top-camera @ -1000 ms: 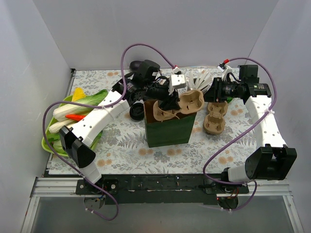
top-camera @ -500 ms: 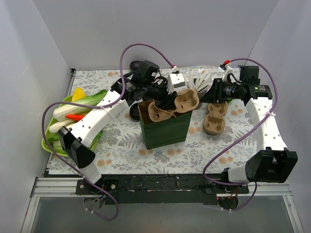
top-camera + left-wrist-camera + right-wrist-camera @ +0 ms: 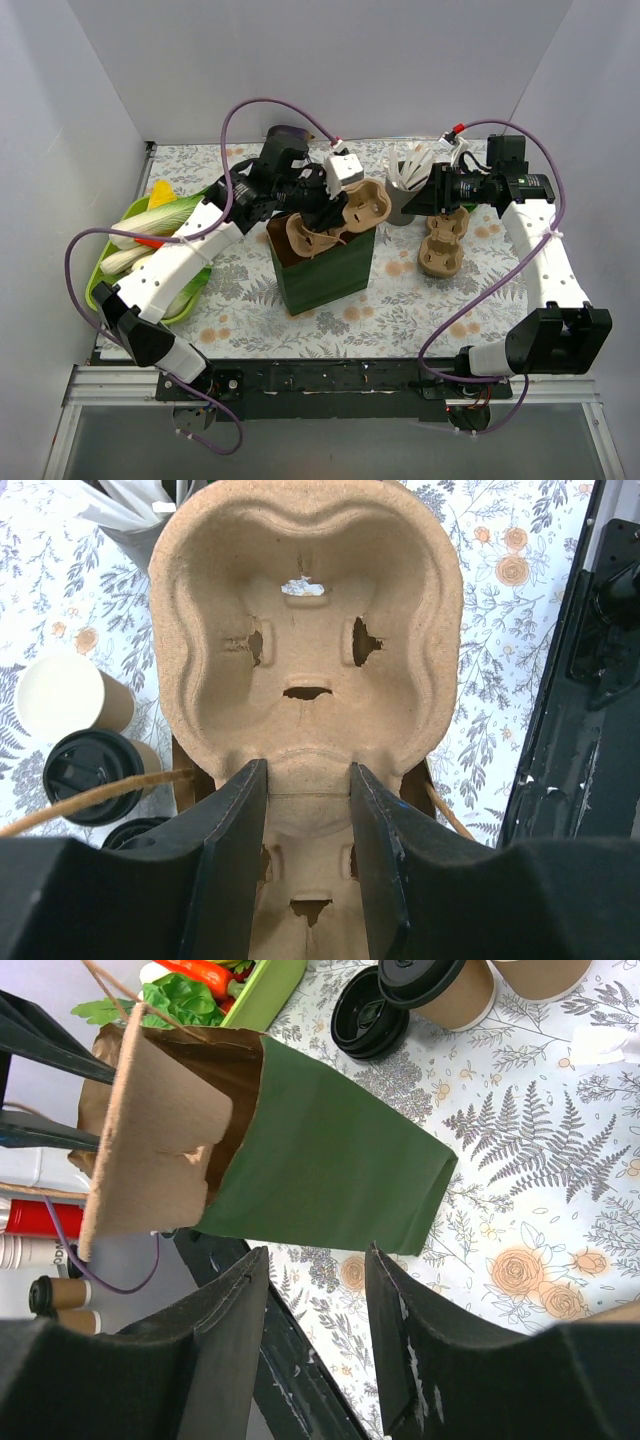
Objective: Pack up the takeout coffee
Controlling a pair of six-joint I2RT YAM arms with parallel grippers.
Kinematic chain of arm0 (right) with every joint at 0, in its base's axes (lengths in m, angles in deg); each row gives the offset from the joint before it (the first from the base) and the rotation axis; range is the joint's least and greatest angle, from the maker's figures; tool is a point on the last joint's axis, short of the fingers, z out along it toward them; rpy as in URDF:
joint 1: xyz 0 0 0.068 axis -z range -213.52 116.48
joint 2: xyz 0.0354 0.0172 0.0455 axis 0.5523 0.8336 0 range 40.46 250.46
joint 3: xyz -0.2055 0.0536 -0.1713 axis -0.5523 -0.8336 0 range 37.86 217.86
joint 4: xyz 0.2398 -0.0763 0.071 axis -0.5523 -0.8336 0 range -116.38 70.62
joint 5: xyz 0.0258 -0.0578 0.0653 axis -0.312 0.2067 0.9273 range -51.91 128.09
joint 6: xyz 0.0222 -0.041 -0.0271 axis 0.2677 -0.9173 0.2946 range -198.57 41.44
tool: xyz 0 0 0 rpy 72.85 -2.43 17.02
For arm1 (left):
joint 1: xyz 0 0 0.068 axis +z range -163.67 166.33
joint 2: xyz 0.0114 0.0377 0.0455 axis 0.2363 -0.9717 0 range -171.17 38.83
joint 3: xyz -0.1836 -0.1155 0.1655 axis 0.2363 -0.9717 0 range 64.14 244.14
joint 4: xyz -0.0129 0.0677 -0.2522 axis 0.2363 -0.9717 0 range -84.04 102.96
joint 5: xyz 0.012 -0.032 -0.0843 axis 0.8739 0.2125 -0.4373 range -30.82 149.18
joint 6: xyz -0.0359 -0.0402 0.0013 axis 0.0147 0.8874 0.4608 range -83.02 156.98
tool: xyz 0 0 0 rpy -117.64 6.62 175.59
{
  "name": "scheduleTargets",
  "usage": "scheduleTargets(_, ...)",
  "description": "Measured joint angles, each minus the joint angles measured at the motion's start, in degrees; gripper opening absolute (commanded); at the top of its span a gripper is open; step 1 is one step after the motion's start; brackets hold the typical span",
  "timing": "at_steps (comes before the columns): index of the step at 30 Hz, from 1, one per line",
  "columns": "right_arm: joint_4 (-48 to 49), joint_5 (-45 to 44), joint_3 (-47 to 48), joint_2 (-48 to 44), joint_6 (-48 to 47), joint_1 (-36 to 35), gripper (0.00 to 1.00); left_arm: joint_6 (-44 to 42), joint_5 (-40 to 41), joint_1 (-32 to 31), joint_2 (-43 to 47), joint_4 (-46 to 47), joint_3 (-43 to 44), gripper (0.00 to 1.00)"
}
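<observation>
The takeout coffee (image 3: 95,775), a tan cup with a black lid, stands on the table beside the green bag (image 3: 320,270); it also appears at the upper edge of the right wrist view (image 3: 440,985). In the top view my left arm hides it. My left gripper (image 3: 305,780) is shut on the middle ridge of a tan pulp cup carrier (image 3: 300,630), which sits tilted in the bag's mouth (image 3: 335,215). My right gripper (image 3: 315,1290) is open and empty, off to the right of the bag (image 3: 340,1130).
An unlidded tan cup (image 3: 65,695) and loose black lids (image 3: 368,1015) sit by the coffee. More carriers (image 3: 440,245) lie on the right. A cup of white utensils (image 3: 405,185) stands behind them. A green basket of vegetables (image 3: 110,285) is at the left.
The bag and carrier have slid left with my left arm. My right gripper has opened wider and now stands apart from the carrier's right end.
</observation>
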Motion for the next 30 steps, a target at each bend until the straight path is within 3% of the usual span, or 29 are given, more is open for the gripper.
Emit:
scheduleTargets(15,0.1,2.4,-0.1,1.4,-1.4,-2.7,0.55,0.8,8.8,0.1,3.3,-2.4,-2.4,0.00)
scheduleTargets(30,1.4,2.8,-0.7,2.5,-1.5,-5.3,0.55,0.7,7.9,0.1,9.7,-10.4,-8.6,0.00)
